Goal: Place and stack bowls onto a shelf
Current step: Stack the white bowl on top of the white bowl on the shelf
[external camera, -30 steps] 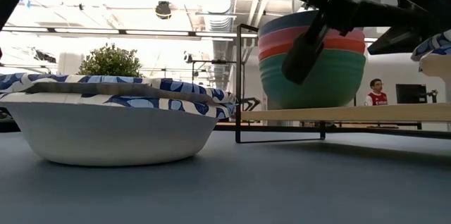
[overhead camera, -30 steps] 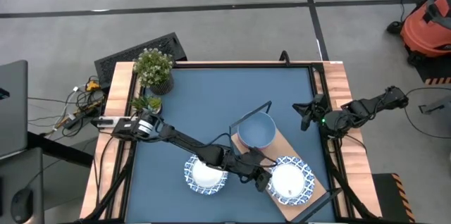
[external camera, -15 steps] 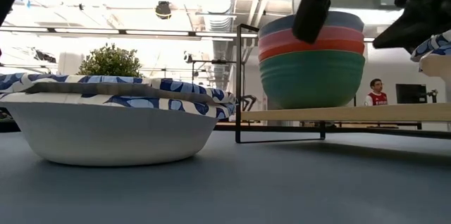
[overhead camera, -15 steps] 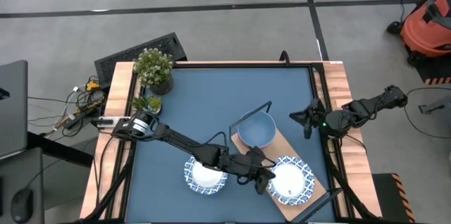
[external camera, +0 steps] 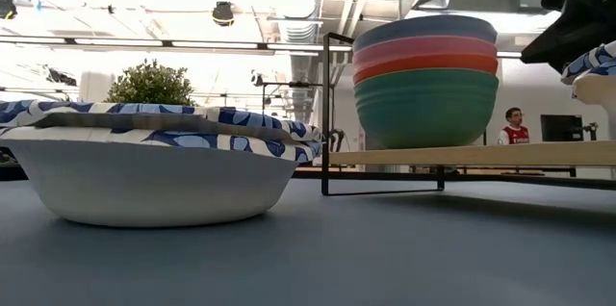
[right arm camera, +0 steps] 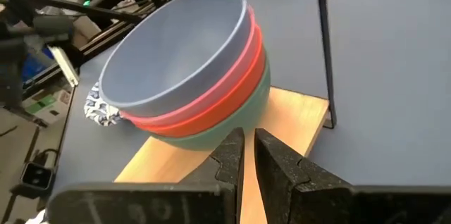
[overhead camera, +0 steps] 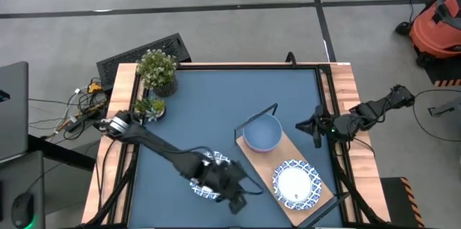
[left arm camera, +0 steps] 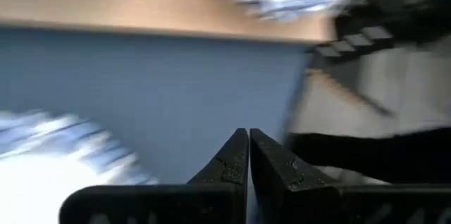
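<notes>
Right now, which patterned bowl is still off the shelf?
The patterned bowl on the blue tabletop, under the left gripper; the other patterned one already sits on the shelf.

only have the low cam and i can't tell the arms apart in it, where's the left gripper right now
observer: The left gripper is up above the patterned bowl on the tabletop. It is shut and empty.
operator: ok and the right one
observer: The right gripper hangs near the table's right side, pointing at the stack of bowls. It is slightly open, holding nothing.
operator: anything inside the top one
observer: No, the pale blue bowl on top is empty.
</notes>
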Robot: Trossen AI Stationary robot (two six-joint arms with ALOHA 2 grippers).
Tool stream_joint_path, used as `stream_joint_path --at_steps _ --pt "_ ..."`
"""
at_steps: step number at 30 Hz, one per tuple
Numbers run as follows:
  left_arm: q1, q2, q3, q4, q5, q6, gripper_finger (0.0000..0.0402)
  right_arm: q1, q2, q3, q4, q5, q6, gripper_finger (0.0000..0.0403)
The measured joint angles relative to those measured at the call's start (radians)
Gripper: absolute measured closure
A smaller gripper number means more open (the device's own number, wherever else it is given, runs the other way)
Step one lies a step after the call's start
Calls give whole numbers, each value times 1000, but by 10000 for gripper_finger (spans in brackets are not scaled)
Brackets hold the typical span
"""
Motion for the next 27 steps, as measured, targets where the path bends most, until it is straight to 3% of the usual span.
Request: stream_joint_path --at_steps 4,12,18,27 --pt "-73 -36 0 -204 -153 -51 395 0 0 0 -1 23 7 340" --pt "-179 17 -4 -243 -149 -19 308 0 0 0 -1 49 8 340" --pt "-199 81 -15 -329 -43 25 237 0 0 0 0 50 10 340" --pt "-208 49 -13 -464 -133 28 225 0 0 0 -1 71 40 340"
